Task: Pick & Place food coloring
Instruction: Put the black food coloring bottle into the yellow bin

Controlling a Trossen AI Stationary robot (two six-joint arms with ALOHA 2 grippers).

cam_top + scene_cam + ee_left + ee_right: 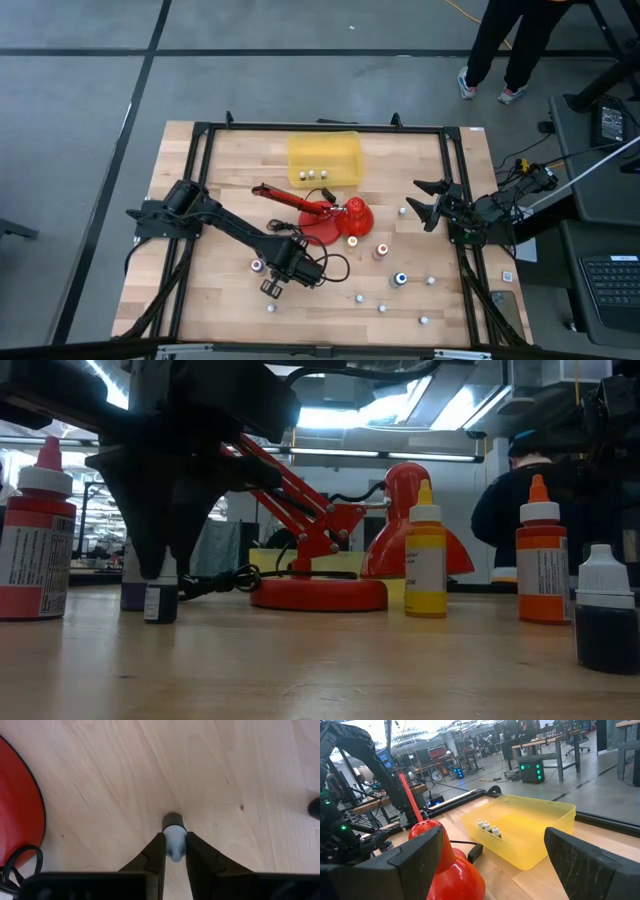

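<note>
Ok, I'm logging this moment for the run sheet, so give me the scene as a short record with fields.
left gripper: down at the table, fingers around a small dropper bottle with a pale cap
right gripper: open, waiting at the table's right edge
yellow bin: holds three bottles
red desk lamp: mid-table, beside the left arm
loose bottles: yellow, orange, red standing upright

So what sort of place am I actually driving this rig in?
Most likely a robotics lab or workshop, not a kitchen. The right wrist view shows workbenches with electronics on a bare polished floor, and the wooden table sits in a black metal frame.
</note>
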